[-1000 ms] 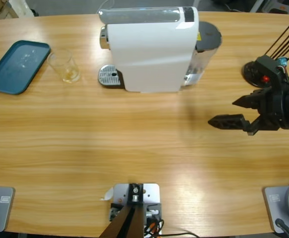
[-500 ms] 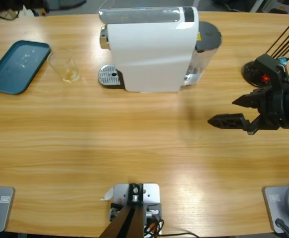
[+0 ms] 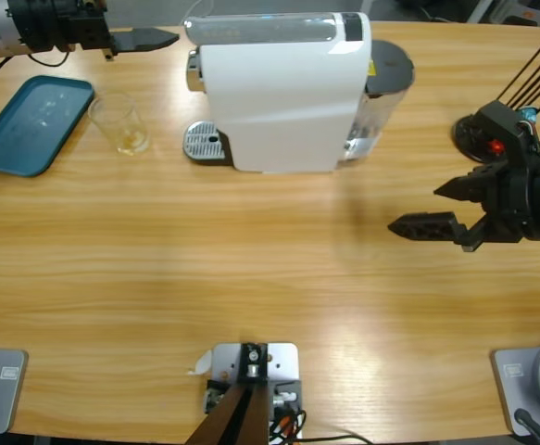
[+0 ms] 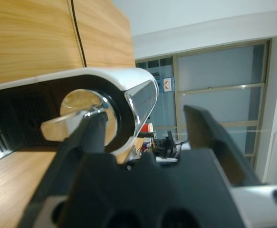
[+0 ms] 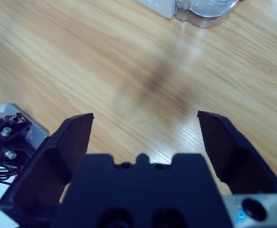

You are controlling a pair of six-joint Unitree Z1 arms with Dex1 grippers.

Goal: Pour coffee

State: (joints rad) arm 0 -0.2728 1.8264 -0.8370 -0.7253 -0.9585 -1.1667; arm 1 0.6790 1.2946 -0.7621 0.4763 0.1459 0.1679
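A small clear glass tumbler (image 3: 119, 122) stands left of the white coffee machine (image 3: 283, 93), with a shallow layer of amber coffee (image 3: 133, 141) at its bottom. My left gripper (image 3: 155, 38) hangs open at the table's far edge, behind the glass and just left of the machine's top. In the left wrist view, the left gripper (image 4: 145, 118) faces the machine's silver lever (image 4: 74, 116). My right gripper (image 3: 416, 209) is open and holds nothing, low over bare wood to the right of the machine. The right wrist view shows this right gripper (image 5: 145, 118) with only tabletop between its jaws.
A dark teal tray (image 3: 31, 123) lies at the far left beside the glass. The machine's drip grate (image 3: 203, 142) sticks out toward the glass, and its clear water tank (image 3: 381, 88) sits on its right side. A black base (image 3: 478, 130) with cables stands at the right edge.
The left arm has come in from the upper left corner and reached right toward the machine's top. The right arm, the glass and the tray have not moved.
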